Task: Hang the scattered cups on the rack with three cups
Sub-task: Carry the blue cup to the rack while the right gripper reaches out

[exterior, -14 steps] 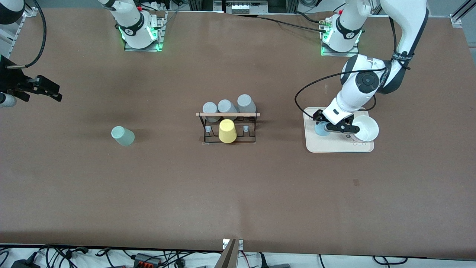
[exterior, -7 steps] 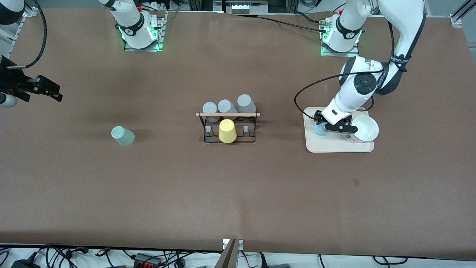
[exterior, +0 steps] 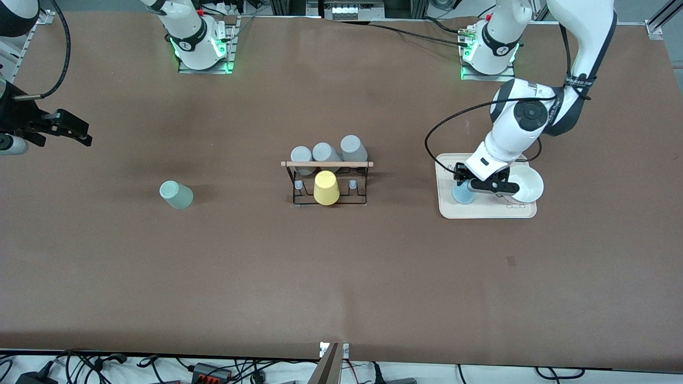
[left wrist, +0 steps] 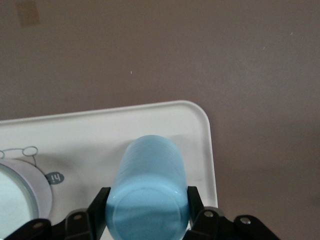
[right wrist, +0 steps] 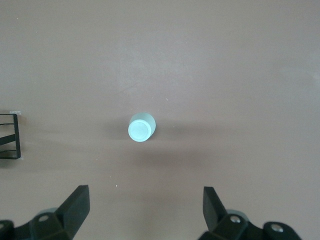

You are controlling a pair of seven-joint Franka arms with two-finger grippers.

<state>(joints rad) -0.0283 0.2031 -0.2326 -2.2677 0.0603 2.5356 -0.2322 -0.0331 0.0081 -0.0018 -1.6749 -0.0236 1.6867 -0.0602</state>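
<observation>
The light blue cup is on or just above the beige tray, at the tray's end toward the rack. My left gripper is shut on it, with one finger on each side of the cup near its closed base. The pale mint-green cup stands upside down on the table toward the right arm's end. My right gripper is open and empty, high above the table; the mint cup shows well ahead of it. The black wire rack with its wooden rod stands mid-table.
The rack holds a yellow cup and three grey cups. A white bowl sits on the tray beside the left gripper. The tray's rim and the bowl's edge also show in the left wrist view.
The left gripper has shifted slightly over the tray with the blue cup, and more of the cup now shows below it. The right arm has barely moved.
</observation>
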